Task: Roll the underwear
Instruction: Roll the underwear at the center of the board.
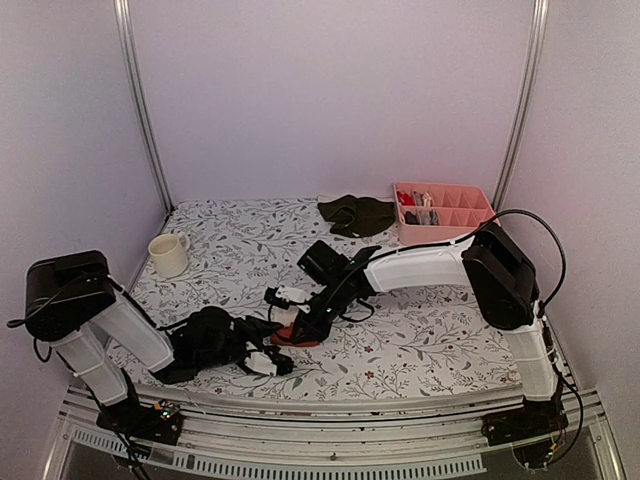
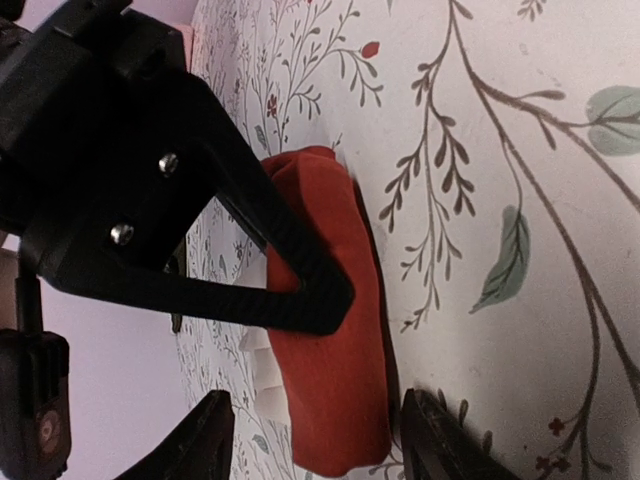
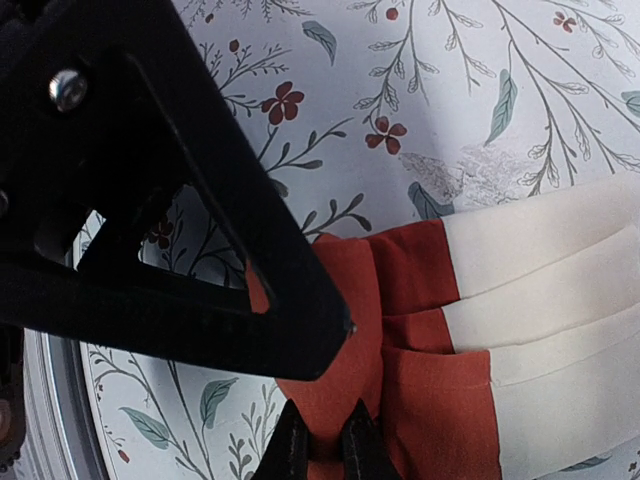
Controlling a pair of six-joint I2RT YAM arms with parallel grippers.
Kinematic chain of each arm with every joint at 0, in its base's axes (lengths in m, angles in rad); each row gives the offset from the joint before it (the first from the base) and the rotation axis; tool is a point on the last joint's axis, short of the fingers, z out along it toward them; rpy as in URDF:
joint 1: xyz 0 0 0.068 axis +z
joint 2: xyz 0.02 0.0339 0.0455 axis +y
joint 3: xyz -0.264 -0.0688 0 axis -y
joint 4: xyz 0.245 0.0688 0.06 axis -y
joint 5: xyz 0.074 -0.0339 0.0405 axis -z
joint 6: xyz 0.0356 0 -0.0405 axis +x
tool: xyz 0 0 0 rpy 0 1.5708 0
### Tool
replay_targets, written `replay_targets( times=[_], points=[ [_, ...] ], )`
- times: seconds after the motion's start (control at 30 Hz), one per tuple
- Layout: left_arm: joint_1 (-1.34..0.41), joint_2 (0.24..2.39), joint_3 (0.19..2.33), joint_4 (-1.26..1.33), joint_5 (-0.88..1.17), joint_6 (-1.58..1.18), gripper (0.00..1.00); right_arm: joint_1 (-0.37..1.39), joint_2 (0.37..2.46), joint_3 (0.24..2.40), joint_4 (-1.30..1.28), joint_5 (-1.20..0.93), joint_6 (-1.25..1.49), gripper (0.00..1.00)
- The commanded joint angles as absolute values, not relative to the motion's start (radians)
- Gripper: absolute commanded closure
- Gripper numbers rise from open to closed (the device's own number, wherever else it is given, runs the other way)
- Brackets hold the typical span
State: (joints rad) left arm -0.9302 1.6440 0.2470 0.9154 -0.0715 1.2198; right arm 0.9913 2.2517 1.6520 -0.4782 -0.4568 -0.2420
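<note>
**Right gripper (image 3: 325, 445) pinches the rust-red underwear (image 3: 430, 420); left gripper (image 2: 320, 450) straddles it.**

The right jaws are clamped on a fold of the red cloth, beside its folded white waistband. The left jaws stand partly apart, one finger on each side of the bundle's end; whether they press it cannot be told. The garment lies on the floral tablecloth (image 1: 420, 340) near the front edge, between both arms.

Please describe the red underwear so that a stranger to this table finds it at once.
Start from the flowered table and go toward the middle of its near edge. The red underwear lies there as a folded bundle. It alone is rust-red with a whitish band; the garment beside the pink tray is dark.
</note>
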Motion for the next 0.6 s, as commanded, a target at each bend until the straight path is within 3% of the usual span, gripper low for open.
replay_targets(
  times=[0.0, 0.13, 0.37, 0.5, 0.57],
  points=[
    [-0.966, 1.729, 0.256, 0.934, -0.156, 1.236, 0.45, 0.995, 2.328, 1.634, -0.597, -0.441, -0.227, 0.96],
    [-0.983, 1.783, 0.258, 0.975, -0.185, 1.245, 0.59, 0.993, 2.329, 1.635, -0.596, -0.434, -0.225, 0.96],
    [-1.000, 1.824, 0.271, 0.978, -0.202, 1.233, 0.98, 0.987, 2.311, 1.629, -0.596, -0.423, -0.220, 0.96],
    [-0.998, 1.802, 0.310, 0.845, -0.180, 1.177, 1.00, 0.983, 2.274, 1.609, -0.575, -0.397, -0.214, 0.89],
    [-0.994, 1.774, 0.341, 0.727, -0.149, 1.139, 1.00, 0.978, 2.243, 1.590, -0.555, -0.374, -0.209, 0.77]
  ],
)
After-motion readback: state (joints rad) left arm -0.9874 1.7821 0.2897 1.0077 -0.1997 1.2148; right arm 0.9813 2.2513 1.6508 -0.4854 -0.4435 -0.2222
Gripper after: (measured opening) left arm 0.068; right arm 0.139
